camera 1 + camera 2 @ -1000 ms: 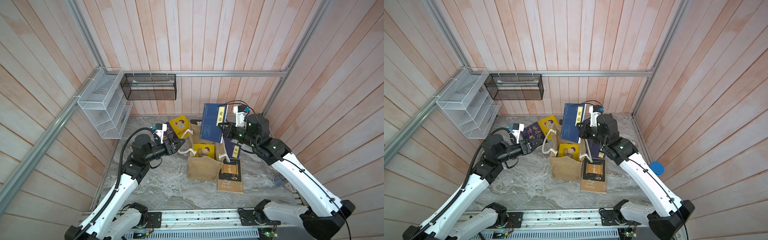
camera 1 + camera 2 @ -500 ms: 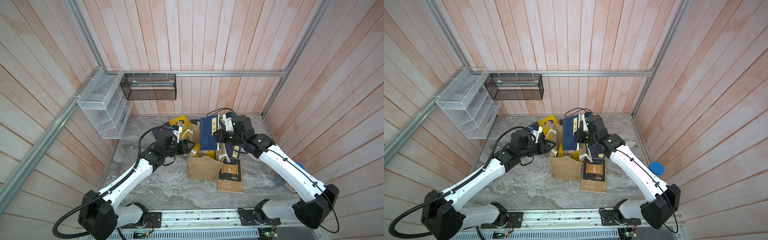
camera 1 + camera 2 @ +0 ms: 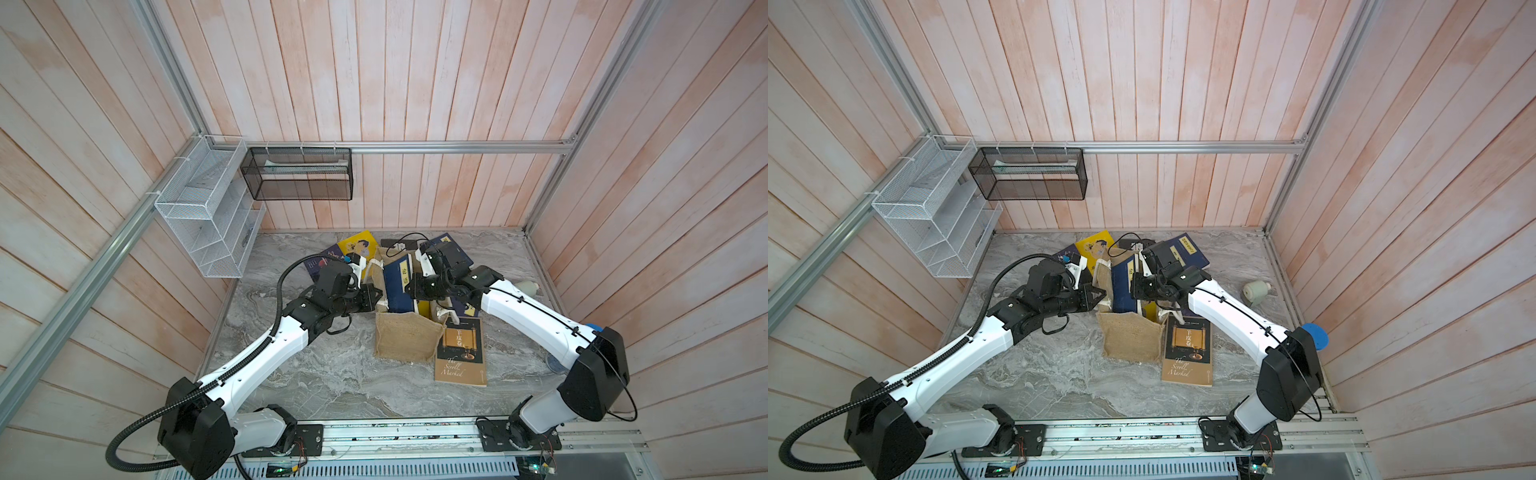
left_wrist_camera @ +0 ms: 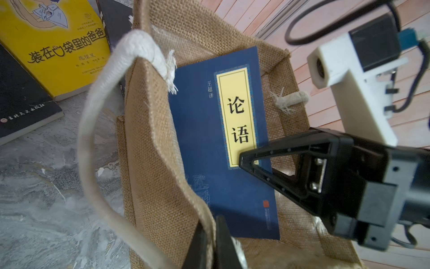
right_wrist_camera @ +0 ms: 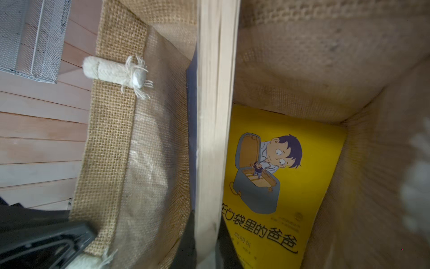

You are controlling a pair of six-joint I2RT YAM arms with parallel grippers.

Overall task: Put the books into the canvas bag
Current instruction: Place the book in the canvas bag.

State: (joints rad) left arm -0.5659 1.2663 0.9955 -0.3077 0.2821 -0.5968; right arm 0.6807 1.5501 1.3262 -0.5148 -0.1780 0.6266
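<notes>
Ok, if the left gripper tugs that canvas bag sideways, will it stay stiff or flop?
Likely floppy: the canvas bag wall curves and folds where the left gripper pinches it. Its rope handle hangs limp. Only the yellow cartoon book and a navy one show inside, so it would probably slide or tip.

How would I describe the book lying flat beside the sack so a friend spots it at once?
Find the tan canvas bag standing on the grey marble table. Beside it, on the right arm's side, one book lies flat, cover up. It alone is brown and black, with a gold scroll and "The Scroll Marked" on it; nearby books are navy or yellow.
</notes>
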